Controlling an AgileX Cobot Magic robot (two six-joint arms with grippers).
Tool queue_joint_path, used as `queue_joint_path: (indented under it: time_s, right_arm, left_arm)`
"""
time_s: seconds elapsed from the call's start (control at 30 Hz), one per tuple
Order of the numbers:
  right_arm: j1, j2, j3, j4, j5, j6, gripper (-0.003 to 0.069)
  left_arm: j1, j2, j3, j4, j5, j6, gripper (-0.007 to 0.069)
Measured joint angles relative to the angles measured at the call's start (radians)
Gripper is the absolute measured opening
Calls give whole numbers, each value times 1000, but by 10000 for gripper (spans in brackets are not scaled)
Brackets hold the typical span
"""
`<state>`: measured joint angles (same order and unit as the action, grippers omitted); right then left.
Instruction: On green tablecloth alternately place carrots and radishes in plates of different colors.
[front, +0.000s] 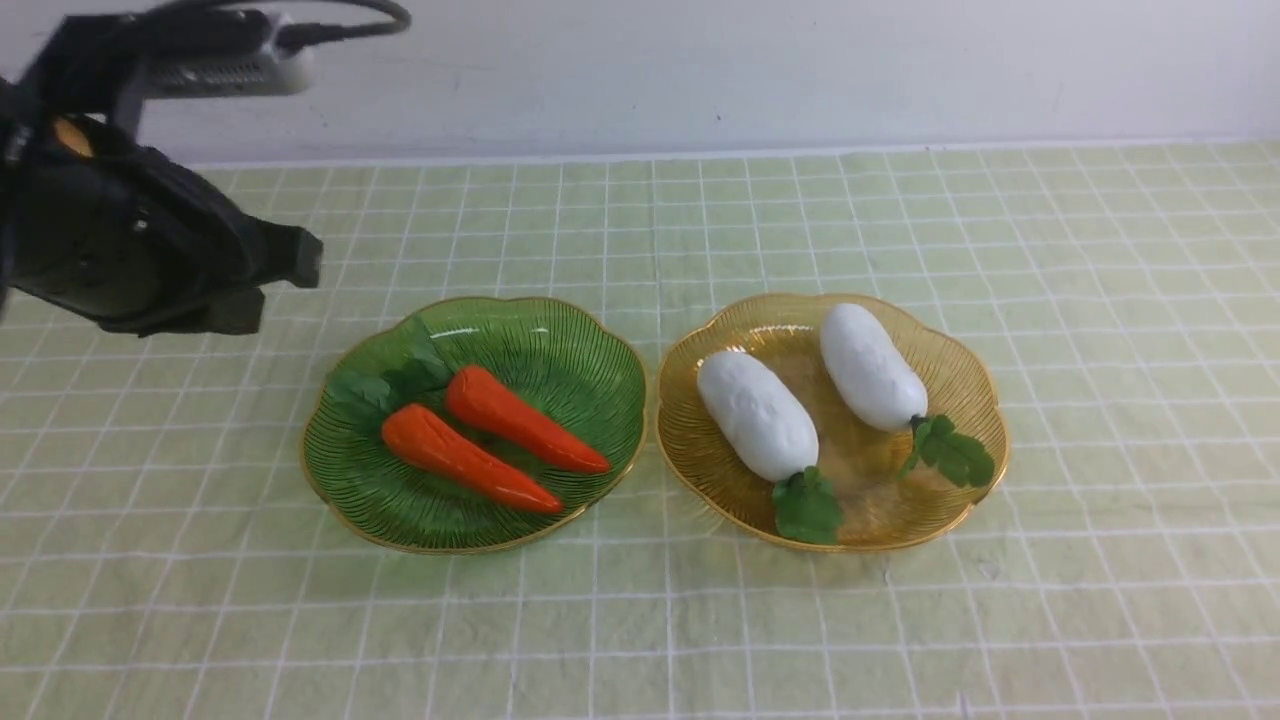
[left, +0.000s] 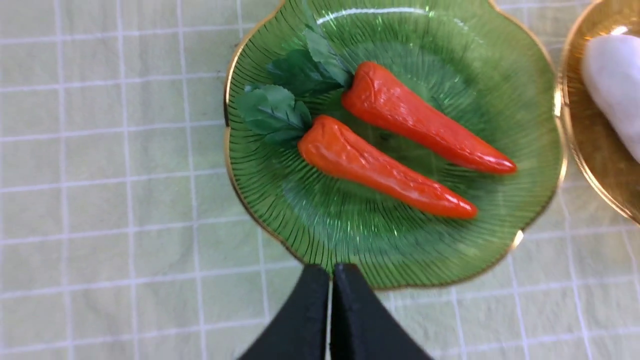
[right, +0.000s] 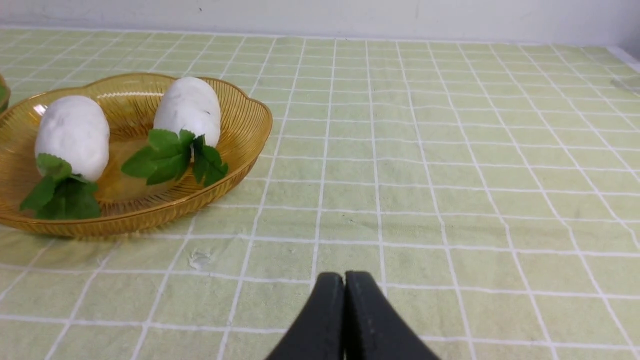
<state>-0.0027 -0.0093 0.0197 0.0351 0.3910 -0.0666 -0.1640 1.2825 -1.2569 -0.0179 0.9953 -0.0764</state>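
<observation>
- Since both carrots (front: 490, 435) already sit side by side in the green plate (front: 580, 330) and both radishes (front: 810, 395) in the amber plate (front: 960, 370), sorting looks pretty much done to me, so the step in hand is just backing the arms off cleanly.
- Left pincer (left: 330, 272): clenched tight, nothing in it. It hangs above the green tablecloth (front: 1000, 250), its tips high up and clear of the green plate's near rim, with the carrots a bit beyond the tips, leafy tops pointing away to one side.
- My tip: stay high while swinging away so the tips don't clip that scalloped rim and shove the plate.
- Right pincer (right: 344, 280): also clenched and empty, low over bare cloth. The amber plate is well off to its side, radishes lying leaf-end toward it.
- It isn't visible in the front view, so it seems already clear; I'd keep it away from the plate.
</observation>
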Motion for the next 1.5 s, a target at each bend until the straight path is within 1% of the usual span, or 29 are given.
queue_joint_path:
  time_s: [0.13,0.23,0.3,0.43,0.47,0.5,0.57,0.63,0.67,0.7,0.73,0.83,0.87,0.93,1.17,1.5]
  right_arm:
    - [0,0,0,-1,0,0,-15]
    - [0,0,0,-1,-1,0,-15]
    - [0,0,0,-1,-1,0,-15]
    - [0,-2,0,-1,-2,0,-15]
    - [0,-2,0,-1,-2,0,-15]
    - [0,-2,0,-1,-2,0,-15]
    - [0,-2,0,-1,-2,0,-15]
    - [0,-2,0,-1,-2,0,-15]
    - [0,-2,0,-1,-2,0,-15]
    - [0,-2,0,-1,-2,0,-15]
    - [0,-2,0,-1,-2,0,-15]
    - [0,-2,0,-1,-2,0,-15]
    - [0,-2,0,-1,-2,0,-15]
    - [0,-2,0,-1,-2,0,-15]
    - [0,-2,0,-1,-2,0,-15]
    - [0,-2,0,-2,-2,0,-15]
  left_arm:
    - [0,-113,0,0,99,35,-8]
    - [0,-242,13,0,215,66,-8]
    - [0,-323,51,-4,243,76,-8]
    - [0,-495,183,-97,253,111,-8]
    - [0,-546,220,-130,243,119,-8]
    - [0,-633,301,-197,188,133,-8]
    - [0,-740,407,-263,62,153,-8]
    - [0,-809,490,-287,-64,162,-8]
    - [0,-819,500,-287,-80,161,-8]
    - [0,-879,563,-290,-185,167,-8]
    - [0,-924,604,-291,-253,168,-8]
    - [0,-1009,700,-304,-403,168,-8]
    - [0,-1033,724,-305,-432,168,-8]
    - [0,-1065,760,-306,-458,168,-8]
    - [0,-1093,842,-308,-472,169,-8]
    - [0,-1093,855,-308,-449,169,-8]
